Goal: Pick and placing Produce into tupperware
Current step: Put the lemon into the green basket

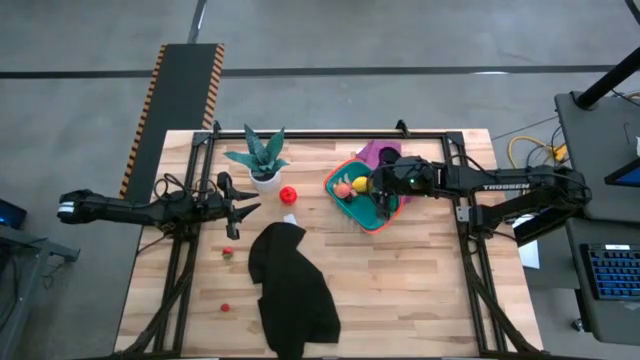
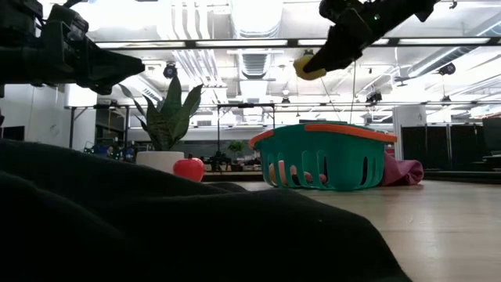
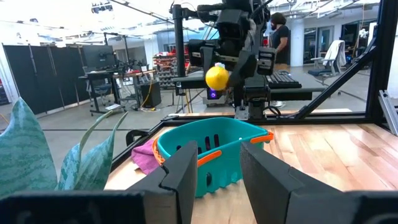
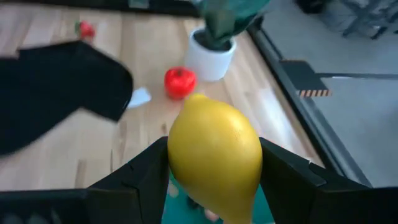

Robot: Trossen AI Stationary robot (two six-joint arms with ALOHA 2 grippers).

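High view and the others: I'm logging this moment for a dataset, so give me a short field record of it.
right tool: shut on yellow lemon, raised above teal container
left tool: open, held off the table near potted plant
in container: pink and orange pieces
on table: red tomato, two small red pieces, black cloth
beside container: purple cloth

On view are one teal tupperware [image 1: 372,212], one yellow lemon [image 4: 214,155], one red tomato [image 1: 288,195], two small red fruits [image 1: 228,252] [image 1: 225,308], one potted plant [image 1: 260,160], one black cloth [image 1: 292,290], and two grippers [image 1: 243,201] [image 1: 378,190].
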